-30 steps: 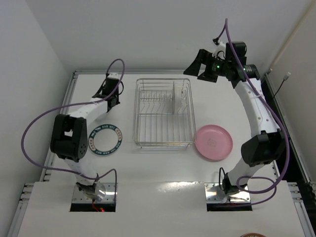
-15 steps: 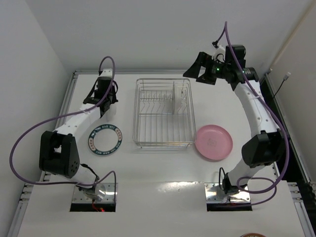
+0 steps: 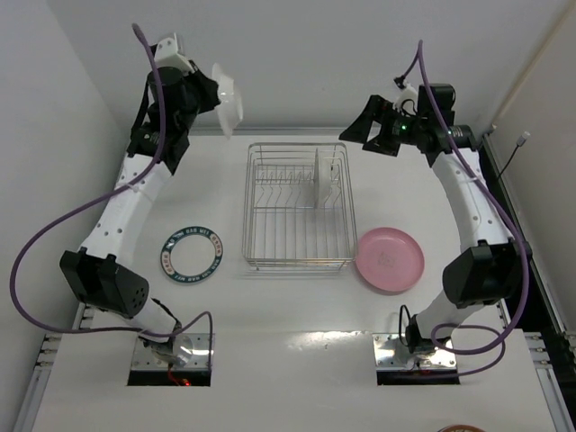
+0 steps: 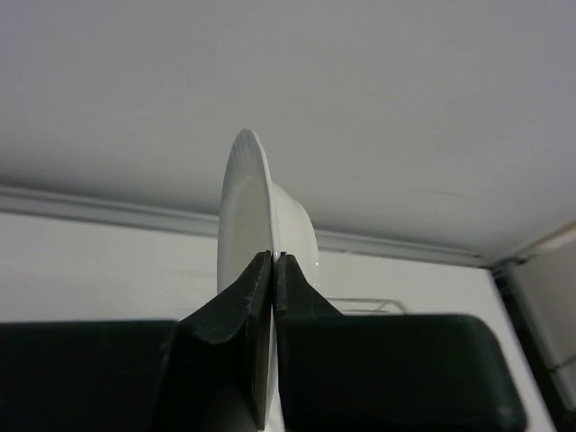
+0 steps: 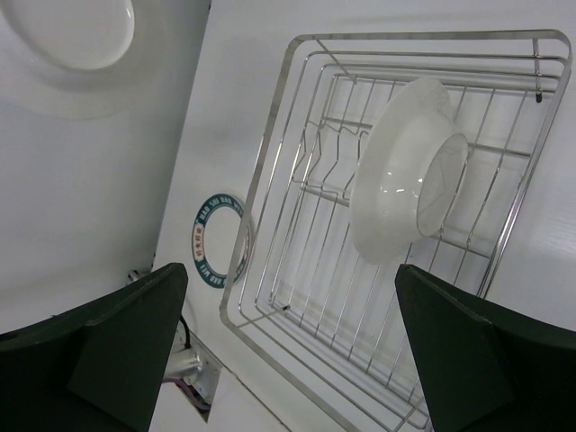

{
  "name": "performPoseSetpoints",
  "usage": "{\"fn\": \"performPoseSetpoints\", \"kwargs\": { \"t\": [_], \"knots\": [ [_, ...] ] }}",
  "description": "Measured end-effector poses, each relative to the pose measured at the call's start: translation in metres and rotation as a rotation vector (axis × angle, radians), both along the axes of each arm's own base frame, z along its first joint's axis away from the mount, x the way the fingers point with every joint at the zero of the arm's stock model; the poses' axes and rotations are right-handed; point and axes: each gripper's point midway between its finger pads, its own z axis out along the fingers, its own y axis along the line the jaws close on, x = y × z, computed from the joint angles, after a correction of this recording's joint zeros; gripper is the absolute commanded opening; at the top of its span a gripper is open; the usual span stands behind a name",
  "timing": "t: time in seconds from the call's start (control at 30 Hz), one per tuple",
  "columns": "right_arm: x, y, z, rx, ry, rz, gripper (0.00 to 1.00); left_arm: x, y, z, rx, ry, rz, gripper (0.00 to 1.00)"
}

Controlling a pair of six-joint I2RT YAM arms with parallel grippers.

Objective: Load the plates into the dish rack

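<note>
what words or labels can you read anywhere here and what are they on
Blue-rimmed plate: lettering runs all around the dark rim, but it is too small and blurred to read in the top view or the right wrist view.
Nothing else in these views carries readable text.

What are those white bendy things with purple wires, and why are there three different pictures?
They are two robot arms bolted to a table. One picture looks down from above; the other two come from small cameras on the arms' wrists. The left tool is shut on a plain white plate, held up in the air. The right tool is open and empty, up near the dish rack. A second white plate stands in the rack. A pink plate and a blue-rimmed plate lie flat on the table.
</note>
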Motion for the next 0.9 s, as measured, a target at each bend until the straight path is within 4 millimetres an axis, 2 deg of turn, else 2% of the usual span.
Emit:
{"fn": "performPoseSetpoints", "kwargs": {
  "t": [0.07, 0.1, 0.17, 0.23, 0.33, 0.43, 0.5, 0.6, 0.9],
  "knots": [
    [0.000, -0.003, 0.001, 0.000, -0.001, -0.007, 1.00, 0.000, -0.026, 0.023, -0.082, -0.066, -0.075, 0.00],
    [0.000, -0.004, 0.001, 0.000, -0.002, -0.008, 1.00, 0.000, -0.041, 0.026, -0.111, -0.076, -0.112, 0.00],
    [-0.001, -0.005, 0.002, 0.000, -0.002, -0.012, 1.00, -0.002, -0.074, 0.018, -0.146, -0.055, -0.182, 0.00],
    [-0.002, -0.008, 0.001, 0.000, 0.000, -0.017, 1.00, -0.004, -0.111, 0.000, -0.168, -0.008, -0.256, 0.00],
    [-0.006, -0.012, 0.002, 0.000, 0.003, -0.027, 1.00, -0.007, -0.159, -0.043, -0.192, 0.095, -0.356, 0.00],
    [-0.008, -0.017, 0.002, -0.001, 0.004, -0.038, 1.00, -0.008, -0.187, -0.084, -0.200, 0.191, -0.409, 0.00],
    [-0.009, -0.020, 0.001, -0.001, 0.006, -0.045, 1.00, -0.006, -0.193, -0.106, -0.197, 0.236, -0.412, 0.00],
    [-0.009, -0.024, 0.001, -0.003, 0.006, -0.054, 1.00, -0.003, -0.193, -0.123, -0.198, 0.278, -0.398, 0.00],
    [-0.008, -0.035, -0.001, -0.005, 0.013, -0.076, 1.00, -0.001, -0.195, -0.127, -0.253, 0.283, -0.383, 0.00]
  ]
}}
